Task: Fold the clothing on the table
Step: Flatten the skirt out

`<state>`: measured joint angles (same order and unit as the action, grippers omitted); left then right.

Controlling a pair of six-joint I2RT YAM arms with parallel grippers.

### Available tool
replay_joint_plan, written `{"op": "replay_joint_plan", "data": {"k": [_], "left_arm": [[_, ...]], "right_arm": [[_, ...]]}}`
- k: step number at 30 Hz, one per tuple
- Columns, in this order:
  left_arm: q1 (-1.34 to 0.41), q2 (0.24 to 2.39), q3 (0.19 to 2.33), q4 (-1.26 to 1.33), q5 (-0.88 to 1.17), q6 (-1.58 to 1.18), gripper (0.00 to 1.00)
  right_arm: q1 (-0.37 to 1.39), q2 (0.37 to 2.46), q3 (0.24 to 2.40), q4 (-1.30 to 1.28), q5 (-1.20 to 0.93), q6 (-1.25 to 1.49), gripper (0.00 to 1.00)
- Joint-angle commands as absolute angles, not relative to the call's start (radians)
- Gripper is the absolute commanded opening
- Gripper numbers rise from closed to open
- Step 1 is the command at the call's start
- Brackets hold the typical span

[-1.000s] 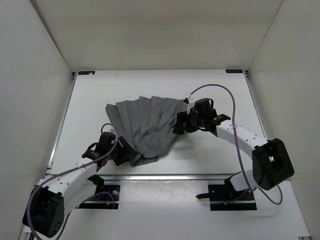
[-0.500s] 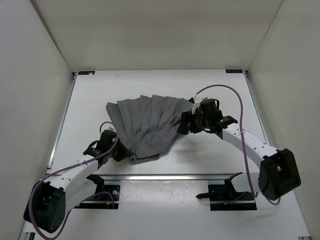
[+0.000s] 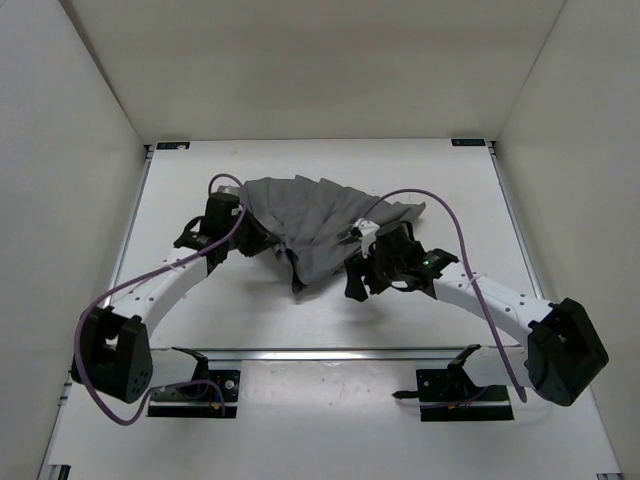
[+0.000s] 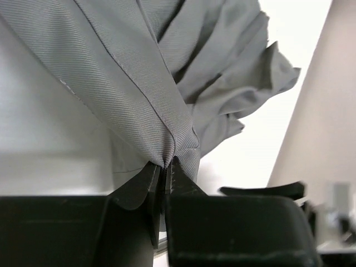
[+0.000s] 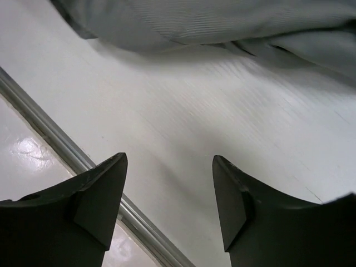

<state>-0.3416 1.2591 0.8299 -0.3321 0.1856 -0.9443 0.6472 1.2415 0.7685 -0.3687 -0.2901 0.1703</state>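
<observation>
The dark-grey clothing (image 3: 315, 218) lies bunched in pleats on the white table (image 3: 455, 190), with a flap hanging toward the near side. At its left edge my left gripper (image 3: 250, 236) holds it. In the left wrist view the left gripper (image 4: 166, 165) is shut on a pinched fold of the clothing (image 4: 139, 72), which drapes away from the tips. My right gripper (image 3: 358, 280) hovers by the cloth's near right edge. In the right wrist view the right gripper (image 5: 168, 161) stands open over bare table, the clothing (image 5: 222, 22) just beyond its tips.
A metal rail (image 3: 330, 352) runs along the table's near edge, also seen as the rail (image 5: 50, 130) under the right fingers. White walls enclose the table on three sides. Purple cables loop over both arms.
My left gripper shut on the clothing's near-left edge and carried it toward the back, bunching the cloth. My right gripper came off the cloth's right side and moved nearer, jaws slightly narrower.
</observation>
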Motion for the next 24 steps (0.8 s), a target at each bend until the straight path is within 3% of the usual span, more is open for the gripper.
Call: {"op": "replay_joint_plan", "data": {"k": [1,6,11,18,24], "left_arm": [[-0.327,1.287,0.9,-0.286,0.225,-0.991,0.0],[-0.304,1.357,1.048,-0.293,0.244,-1.008,0.0],[-0.308,1.393,1.183,-0.299,0.245,-1.006,0.0],[-0.31,1.355,1.134,-0.298,0.271,-1.015,0.0],[-0.295,1.327,1.095,-0.314,0.275,-1.002,0.0]], "right_arm": [[0.716,1.267,0.824,-0.257,-0.224,0.144,0.62],[0.713,1.363,0.903,-0.105,-0.252,0.207,0.76],[0.742,1.549,1.064,-0.097,-0.22,0.172,0.78],[0.696,1.683,1.206,-0.061,-0.152,0.209,0.79],[0.667,1.683,1.224,-0.049,-0.092,0.205,0.6]]}}
